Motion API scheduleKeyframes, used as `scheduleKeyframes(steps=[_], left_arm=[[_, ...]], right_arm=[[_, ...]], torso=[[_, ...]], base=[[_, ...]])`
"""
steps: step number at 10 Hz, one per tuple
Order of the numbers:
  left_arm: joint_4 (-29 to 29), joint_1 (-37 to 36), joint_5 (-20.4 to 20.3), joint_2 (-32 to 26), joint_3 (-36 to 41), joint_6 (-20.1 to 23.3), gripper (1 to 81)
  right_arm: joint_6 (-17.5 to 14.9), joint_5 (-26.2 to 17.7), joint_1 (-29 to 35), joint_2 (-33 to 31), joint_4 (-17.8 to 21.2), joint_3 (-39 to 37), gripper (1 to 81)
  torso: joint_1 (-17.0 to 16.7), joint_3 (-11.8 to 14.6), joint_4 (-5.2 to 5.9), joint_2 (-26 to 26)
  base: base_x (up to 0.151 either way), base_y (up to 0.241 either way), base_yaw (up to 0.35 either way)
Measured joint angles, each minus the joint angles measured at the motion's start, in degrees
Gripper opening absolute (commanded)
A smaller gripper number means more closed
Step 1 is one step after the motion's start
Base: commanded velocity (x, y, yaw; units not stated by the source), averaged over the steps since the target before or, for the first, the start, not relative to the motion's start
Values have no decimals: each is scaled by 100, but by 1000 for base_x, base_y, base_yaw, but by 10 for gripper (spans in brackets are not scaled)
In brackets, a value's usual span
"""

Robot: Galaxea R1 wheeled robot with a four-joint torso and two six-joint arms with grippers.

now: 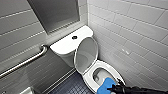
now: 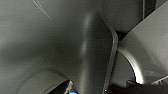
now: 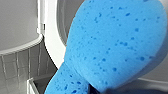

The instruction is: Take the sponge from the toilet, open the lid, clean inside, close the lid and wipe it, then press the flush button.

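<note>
Sponge and my right gripper: the sponge (image 1: 106,84) is clamped in my right gripper (image 1: 113,88). Most of its blue body sticks out past the fingertips toward the bowl.
Right gripper state: closed on the sponge, holding it by one end.
Left gripper (image 2: 67,88): a dark blurred piece at the edge of the left wrist view seems to be mine. I cannot tell if it is wide or narrow.
Where the sponge is: at the front of the toilet (image 1: 100,75), over the near rim of the open bowl. I cannot tell whether it touches the rim.
Lid (image 1: 86,54): raised, standing nearly upright, with its back toward the tank.
Flush button (image 1: 74,37): in the middle of the flat tank top, well apart from the sponge and my arm.
Counts: one sponge, one toilet, one lid, one flush button, one grab bar (image 1: 23,63) and one of my arms in the head view.
Head view alone gives: the whole toilet, the tank top with its button, the grab bar on the tiled wall beside the tank, and the dark tiled floor (image 1: 71,86).
Right wrist view alone gives: the sponge (image 3: 112,47) close up, with its darker blue pores and narrowed waist. Behind it are the raised lid's white edge (image 3: 53,37) and grey wall tiles.
Left wrist view alone gives: grey curved surfaces close up, too blurred to name, and a sliver of blue (image 2: 72,93) at the edge.
</note>
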Motion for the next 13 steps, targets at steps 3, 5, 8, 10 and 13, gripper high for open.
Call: scheduleKeyframes(steps=[3, 5, 8, 10, 13], left_arm=[[2, 0, 2, -2, 0, 5, 811], [2, 0, 2, -2, 0, 9, 811], [2, 0, 2, -4, 7, 11, 811], [2, -2, 2, -96, 148, 11, 811], [2, -112, 6, -485, 851, 11, 811]], right_arm=[[0, 50, -215, -817, -40, 588, 10], [-4, 105, -556, -1278, -118, 802, 10], [-22, 301, -1045, -1969, -206, 1090, 10], [-30, 404, -1259, -2349, -226, 1184, 10], [-45, 444, -2029, -2502, -239, 1120, 10]], torso=[[0, 0, 0, 0], [0, 0, 0, -2], [0, 0, 0, -2], [0, 0, 0, -2], [0, 0, 0, -2]], base=[[0, 0, 0], [0, 0, 0], [0, 0, 0], [0, 0, 0], [0, 0, 0]])
